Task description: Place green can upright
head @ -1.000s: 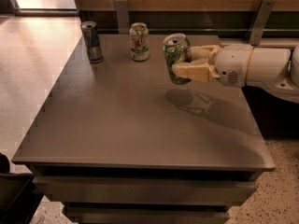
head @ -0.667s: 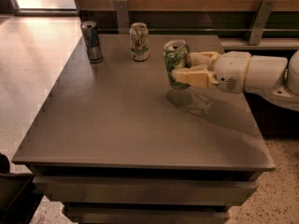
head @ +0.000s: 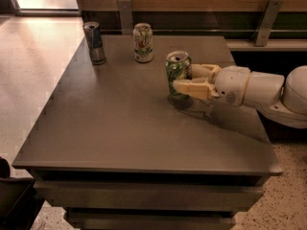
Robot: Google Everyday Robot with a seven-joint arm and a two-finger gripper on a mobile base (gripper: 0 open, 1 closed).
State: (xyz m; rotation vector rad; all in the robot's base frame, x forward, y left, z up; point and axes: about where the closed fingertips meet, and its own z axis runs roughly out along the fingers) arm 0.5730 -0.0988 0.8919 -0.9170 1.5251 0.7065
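We see our gripper (head: 185, 79) over the desk's (head: 120, 133) right side, jaws clasped around the upright green can (head: 176, 70).

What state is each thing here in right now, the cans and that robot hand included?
Dark green aluminium drink can: upright, gripped, base at or just above the grey table.
Two-finger gripper: right of table centre, shut on the green can.
White can with green-red logo: upright, free, near the back edge.
Slim blue-and-silver can: upright, free, back left.
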